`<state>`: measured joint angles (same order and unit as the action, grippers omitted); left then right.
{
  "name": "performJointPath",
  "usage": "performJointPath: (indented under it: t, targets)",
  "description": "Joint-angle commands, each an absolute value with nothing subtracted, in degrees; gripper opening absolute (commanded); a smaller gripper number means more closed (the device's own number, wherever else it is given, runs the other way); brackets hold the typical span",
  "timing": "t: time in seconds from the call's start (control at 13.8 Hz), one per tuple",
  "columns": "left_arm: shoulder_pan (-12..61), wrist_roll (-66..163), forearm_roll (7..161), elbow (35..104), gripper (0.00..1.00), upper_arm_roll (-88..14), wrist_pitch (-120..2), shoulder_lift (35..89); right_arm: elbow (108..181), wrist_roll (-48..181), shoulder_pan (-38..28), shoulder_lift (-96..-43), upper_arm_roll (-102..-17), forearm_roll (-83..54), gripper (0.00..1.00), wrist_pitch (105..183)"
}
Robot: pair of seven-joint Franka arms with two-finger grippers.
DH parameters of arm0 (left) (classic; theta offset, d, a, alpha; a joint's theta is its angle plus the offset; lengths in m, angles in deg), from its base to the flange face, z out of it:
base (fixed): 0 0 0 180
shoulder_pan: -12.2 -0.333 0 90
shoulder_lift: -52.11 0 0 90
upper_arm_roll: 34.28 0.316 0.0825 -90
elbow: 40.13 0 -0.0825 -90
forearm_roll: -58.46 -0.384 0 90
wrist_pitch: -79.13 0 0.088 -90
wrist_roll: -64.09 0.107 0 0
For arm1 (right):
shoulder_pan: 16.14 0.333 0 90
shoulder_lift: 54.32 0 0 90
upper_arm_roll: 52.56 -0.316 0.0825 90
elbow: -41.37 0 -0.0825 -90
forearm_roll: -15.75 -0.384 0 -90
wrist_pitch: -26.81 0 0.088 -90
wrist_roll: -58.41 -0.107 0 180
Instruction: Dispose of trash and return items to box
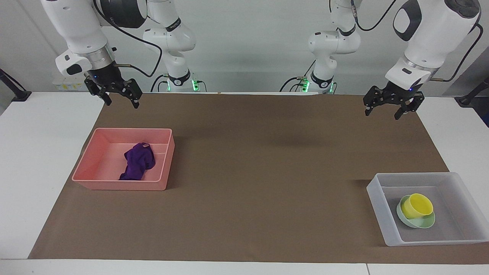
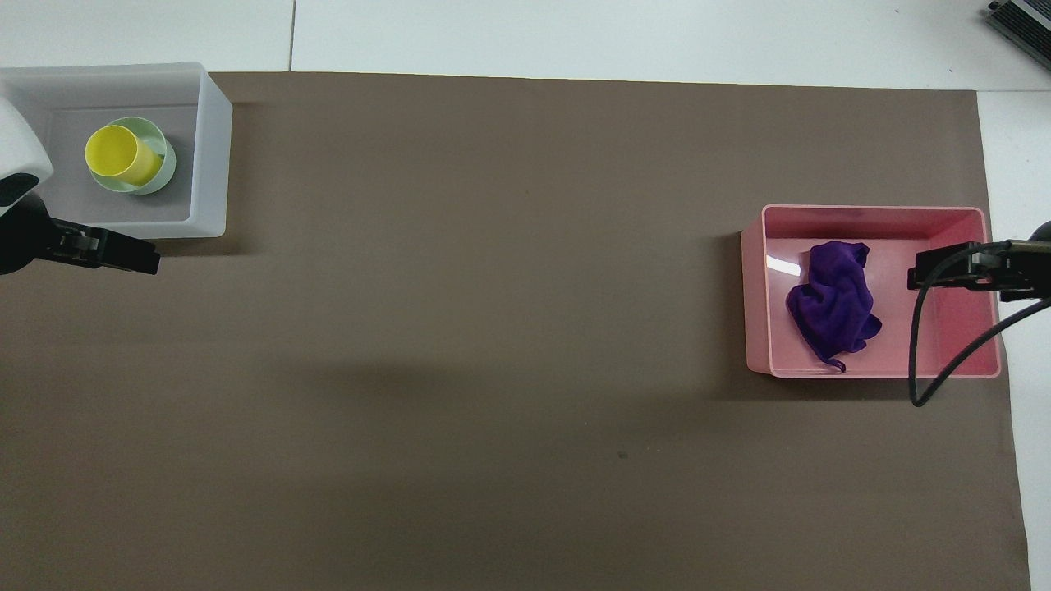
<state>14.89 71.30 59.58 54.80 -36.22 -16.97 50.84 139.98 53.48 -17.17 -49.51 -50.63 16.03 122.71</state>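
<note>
The trash, a crumpled purple cloth (image 1: 138,160) (image 2: 833,308), lies inside the pink bin (image 1: 118,185) (image 2: 754,287) at the right arm's end. The yellow cup (image 1: 417,205) (image 2: 119,153) sits tilted in the mint-green bowl (image 1: 424,222) (image 2: 168,160), and both are in the translucent box (image 1: 382,214) (image 2: 212,156) at the left arm's end. My left gripper (image 1: 383,111) (image 2: 139,258) hangs open and empty over the mat, on the robots' side of the box. My right gripper (image 1: 121,102) (image 2: 924,275) hangs open and empty, raised over the mat's edge by the pink bin.
A brown mat (image 1: 267,172) covers most of the white table (image 1: 34,160). A black cable (image 2: 924,361) loops down from the right wrist over the pink bin in the overhead view.
</note>
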Motion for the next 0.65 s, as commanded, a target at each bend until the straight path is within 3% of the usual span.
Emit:
performJointPath:
  t: [0.0, 0.58]
  targets:
    - [15.02, 69.89, 58.54, 54.79, 1.0, -36.13, -16.23, 50.52, 140.52, 53.13, -15.97, -48.61, -50.97, 17.5, 1.0, 123.67]
    - [15.02, 70.33, 58.54, 54.88, 1.0, -35.95, -15.97, 50.44, 139.9, 52.61, -15.88, -48.35, -50.97, 17.42, 1.0, 122.08]
